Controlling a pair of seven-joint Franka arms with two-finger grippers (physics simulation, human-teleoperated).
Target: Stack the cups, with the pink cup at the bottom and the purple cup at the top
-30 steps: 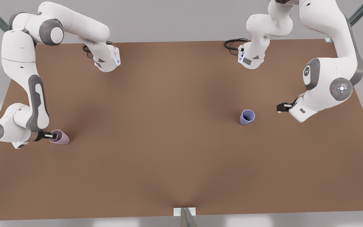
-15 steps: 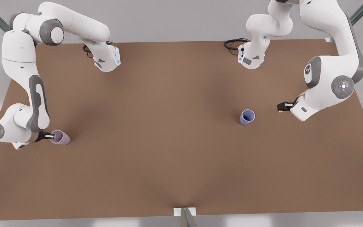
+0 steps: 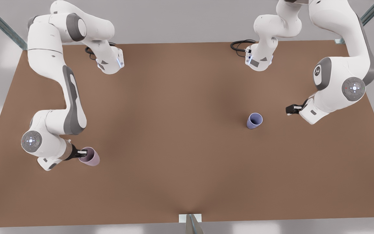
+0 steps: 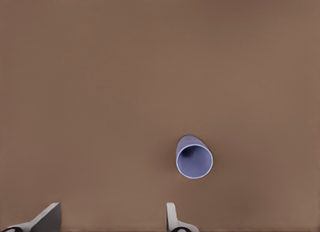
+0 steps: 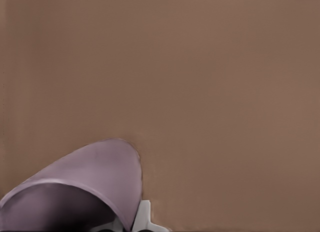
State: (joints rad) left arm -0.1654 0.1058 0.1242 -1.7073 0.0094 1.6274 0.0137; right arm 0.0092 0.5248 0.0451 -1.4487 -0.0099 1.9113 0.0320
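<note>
Your right gripper [image 3: 83, 152] had its fingers clamped on the pink cup's [image 3: 89, 157] rim at the bench's [image 3: 174, 146] eight o'clock. Your left gripper [image 3: 290, 110] waited, fingers spread wide, near the upright purple cup [image 3: 254, 120] at three o'clock.

The front view looks steeply down on the whole counter [image 3: 187, 136] from high up, sharing its brown top with both downward-facing wrist views.
</note>
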